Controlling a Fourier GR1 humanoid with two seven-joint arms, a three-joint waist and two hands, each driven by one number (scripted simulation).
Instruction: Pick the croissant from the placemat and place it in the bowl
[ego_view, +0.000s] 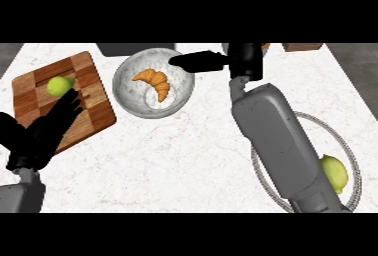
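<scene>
The golden-brown curved croissant (153, 83) lies inside the speckled grey-white round bowl (133, 102), a little left of the bowl's middle, resting on its floor. My right hand (201, 61) hangs at the bowl's far right rim, reaching in from the right; its black fingers (184, 60) stretch out leftward over the rim, straight and holding nothing. The croissant is just left of and a little nearer than those fingertips, apart from them, with bare bowl between. My grey right forearm (277, 135) runs from the near right of the scene up toward that hand.

The bowl stands on the pale marbled worktop (177, 160), at the far side, and the croissant is the only thing in it. Just left of the bowl sits a wooden chequered cutting board (92, 117), turned at an angle, with a round yellow-green fruit (59, 85) on its far part. My left hand (44, 131) shows at the left, over the board's near left edge, fingers spread and relaxed, pointing toward the far right, with nothing in it; the fingertips end just near the green fruit.

At the near right lies a round pale placemat with a grey ringed edge (341, 140), partly hidden under my right forearm. On it rests a yellow lemon (336, 172), just right of the forearm.
</scene>
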